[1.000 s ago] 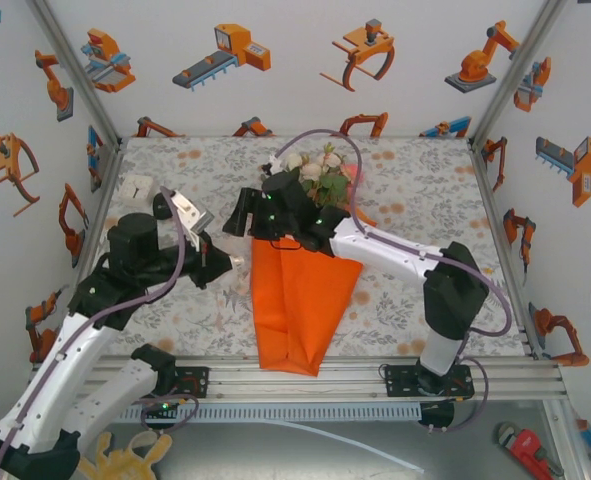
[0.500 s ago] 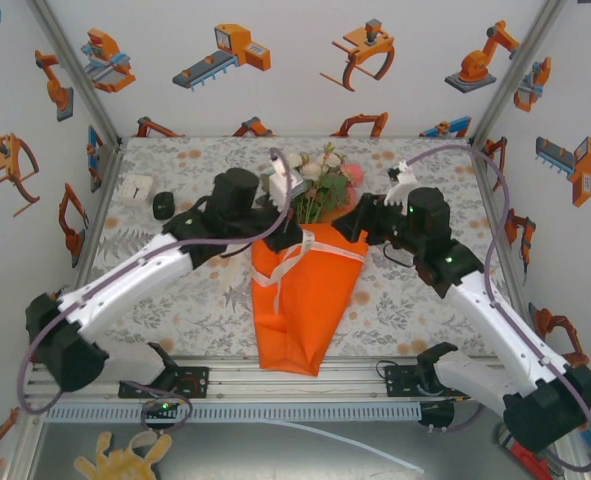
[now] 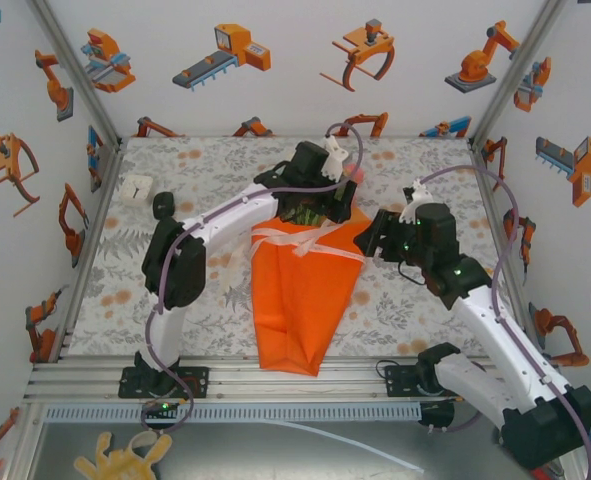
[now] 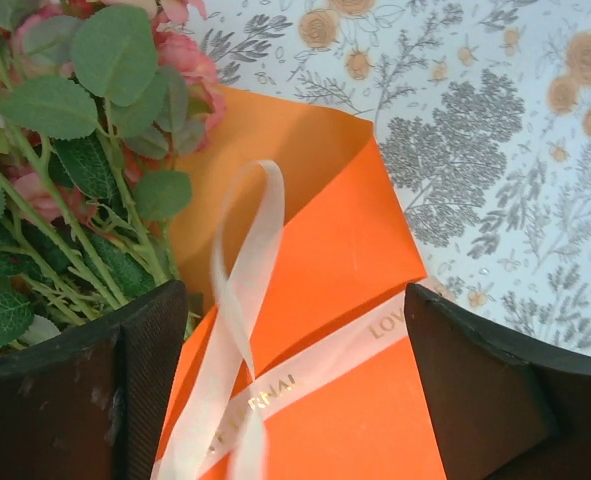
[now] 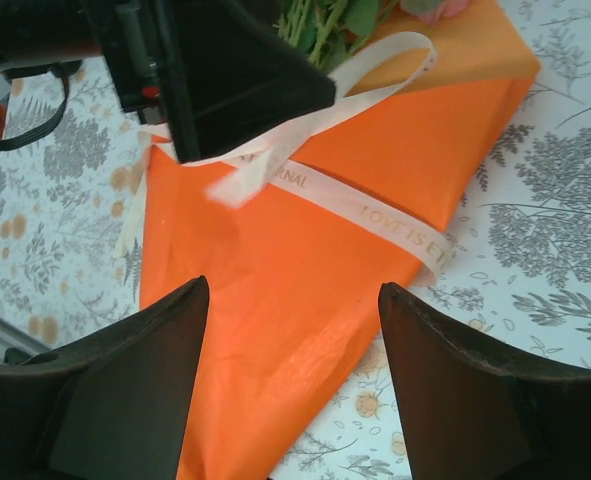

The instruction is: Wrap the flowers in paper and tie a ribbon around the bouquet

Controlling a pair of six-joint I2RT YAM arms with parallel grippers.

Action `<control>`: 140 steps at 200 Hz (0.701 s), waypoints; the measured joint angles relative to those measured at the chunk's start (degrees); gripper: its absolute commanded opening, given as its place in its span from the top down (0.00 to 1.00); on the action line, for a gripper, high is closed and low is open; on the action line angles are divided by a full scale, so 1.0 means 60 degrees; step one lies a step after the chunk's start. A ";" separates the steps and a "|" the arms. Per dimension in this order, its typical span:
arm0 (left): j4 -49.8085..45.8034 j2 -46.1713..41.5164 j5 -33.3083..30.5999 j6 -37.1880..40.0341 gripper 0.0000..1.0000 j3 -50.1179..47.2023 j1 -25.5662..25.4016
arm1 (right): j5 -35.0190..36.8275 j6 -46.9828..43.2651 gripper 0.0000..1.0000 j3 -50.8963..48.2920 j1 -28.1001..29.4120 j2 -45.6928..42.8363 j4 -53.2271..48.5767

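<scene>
right, top external first: the bouquet point(image 3: 303, 280), a long cone of thin bright orange paper point(image 3: 293, 330), lies on the grey-and-orange floral tablecloth point(image 3: 425, 185) with its point toward the arm bases and its wide mouth at the far end. the narrow cream-white translucent ribbon point(image 3: 280, 237) runs across that long axis, just below the mouth. my left gripper point(image 3: 320, 205) hangs right over the mouth and the ribbon. my right gripper point(image 3: 373, 236) sits just beside the cone's right edge, level with the ribbon.

left wrist: the fingers stand wide apart and grip nothing. between them a loose loop of ribbon rises off the band, and the pink and white flowers point(image 4: 85, 110) with their green stems sit just beside the left finger.

right wrist: these jaws are wide and empty too, looking across the cone from its side. the band's end curls at the paper edge nearest this gripper.

my judgement: the left arm is nearer the loop and the right nearer the tail, so snugging the tie means drawing them apart along the band, crosswise to the cone.
</scene>
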 measured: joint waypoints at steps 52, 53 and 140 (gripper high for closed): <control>-0.0736 -0.2940 -0.0372 0.0590 0.19 -0.1049 0.0368 | -0.0321 -0.0197 0.41 0.0018 0.0000 0.1206 0.0331; -0.0761 -0.2983 -0.0404 0.0597 0.19 -0.1060 0.0382 | -0.0350 -0.0189 0.40 0.0022 0.0004 0.1300 0.0393; -0.1421 -0.5115 -0.2215 0.1326 0.28 -0.4645 0.1177 | 0.0641 0.0375 0.47 0.3599 0.2047 0.7104 0.0998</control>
